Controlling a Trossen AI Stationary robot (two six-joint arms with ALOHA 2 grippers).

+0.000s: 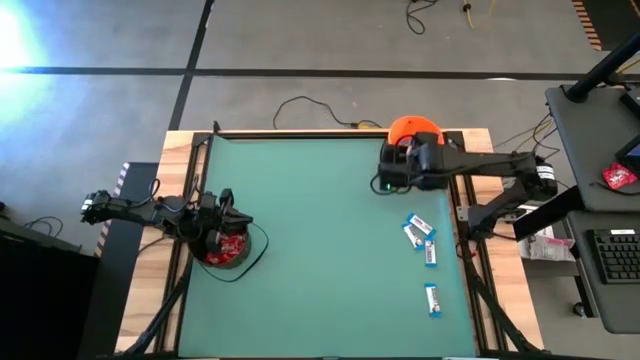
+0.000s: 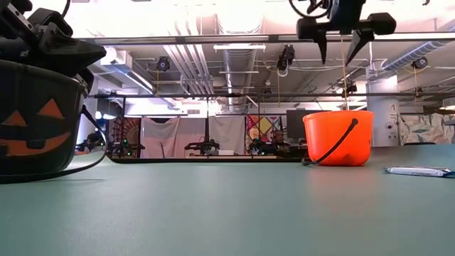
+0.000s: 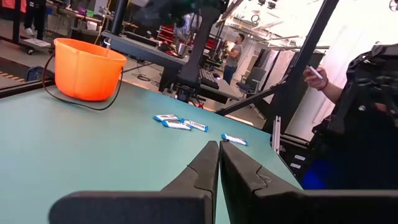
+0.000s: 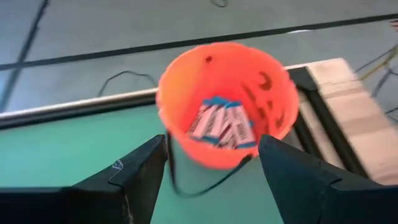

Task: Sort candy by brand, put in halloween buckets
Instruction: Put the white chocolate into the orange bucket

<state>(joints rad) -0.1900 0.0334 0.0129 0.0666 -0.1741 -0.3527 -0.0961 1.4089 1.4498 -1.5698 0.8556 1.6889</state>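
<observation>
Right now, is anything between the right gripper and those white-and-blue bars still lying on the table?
Nothing visible. The open right gripper hangs above the orange bucket; bare mat separates it from the four bars.

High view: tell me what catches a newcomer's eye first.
The bright orange bucket at the table's far right edge stands out, with the open right gripper above it and white-and-blue bars inside. Four more bars lie loose on the green mat, and the black bucket holds red packets at the left.
</observation>
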